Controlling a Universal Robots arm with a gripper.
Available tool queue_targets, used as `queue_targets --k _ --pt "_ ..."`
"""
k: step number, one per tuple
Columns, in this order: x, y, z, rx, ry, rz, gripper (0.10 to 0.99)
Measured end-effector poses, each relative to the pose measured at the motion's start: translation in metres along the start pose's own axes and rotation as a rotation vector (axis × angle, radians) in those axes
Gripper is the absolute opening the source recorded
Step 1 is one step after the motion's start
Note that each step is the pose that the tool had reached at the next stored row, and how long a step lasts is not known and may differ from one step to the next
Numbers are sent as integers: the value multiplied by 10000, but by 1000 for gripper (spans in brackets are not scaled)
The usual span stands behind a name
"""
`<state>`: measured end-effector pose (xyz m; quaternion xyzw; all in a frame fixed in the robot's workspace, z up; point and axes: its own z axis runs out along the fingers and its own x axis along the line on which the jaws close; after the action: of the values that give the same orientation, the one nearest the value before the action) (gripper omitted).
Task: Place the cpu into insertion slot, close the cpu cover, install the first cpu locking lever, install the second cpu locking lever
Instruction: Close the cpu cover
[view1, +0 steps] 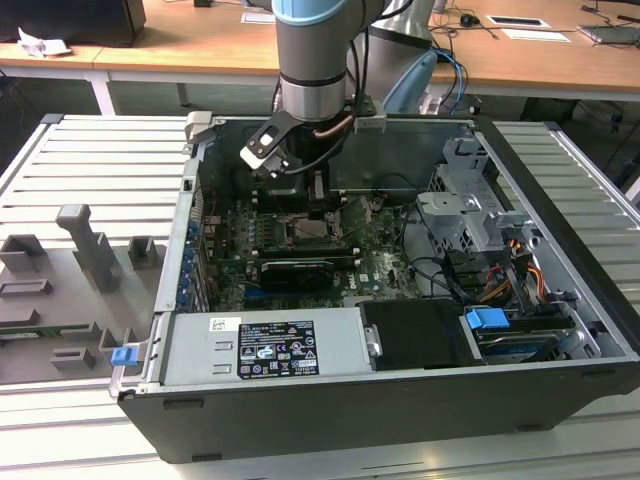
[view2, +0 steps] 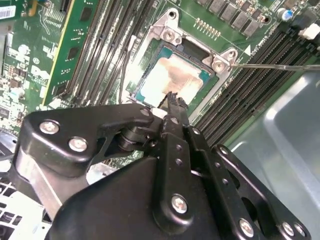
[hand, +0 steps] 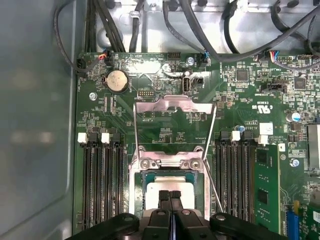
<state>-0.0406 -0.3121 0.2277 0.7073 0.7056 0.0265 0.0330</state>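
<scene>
- Second wrist view: hard glare bleaches the cpu (view2: 172, 80) top almost white. The gripper (view2: 173, 101) body just beside it is dark and in focus.
- First wrist view: a white glare patch lies on the motherboard (hand: 240, 100) beyond the cpu cover (hand: 175, 104). The case wall (hand: 35, 125), well apart from the cpu, is a grey blur.
- Exterior view: the room light is even and bright. The arm (view1: 315, 60) throws shadow inside the case around the cpu.

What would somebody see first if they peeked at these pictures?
A big grey-and-blue robot arm reaches down into an open computer case. Its black jaws are shut together right over the shiny cpu, which sits in the insertion slot on the green board. Next to it, the silver cpu cover is flipped open.
</scene>
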Motion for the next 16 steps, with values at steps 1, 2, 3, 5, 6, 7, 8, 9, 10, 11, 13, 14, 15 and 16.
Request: queue_targets --k 1,2,3,5,6,7,8,9,10,11,13,14,15,16 --pt "0 2 -21 12 1 2 106" --pt "0 10 -21 21 4 0 106" --pt "0 53 -17 40 7 1 106" --pt "0 63 -29 47 5 2 106" --pt "0 64 -47 46 6 2 106" --pt "0 66 -69 46 6 2 106" --pt "1 67 -81 46 7 2 106" --pt "1 69 -99 46 6 2 106" --pt "1 70 -110 46 7 2 106" --pt "1 70 -120 46 6 2 106" --pt "2 71 -125 45 8 2 106" --pt "2 71 -130 46 7 2 106" --pt "2 72 -135 46 7 2 106" --pt "2 72 -137 46 7 2 106"
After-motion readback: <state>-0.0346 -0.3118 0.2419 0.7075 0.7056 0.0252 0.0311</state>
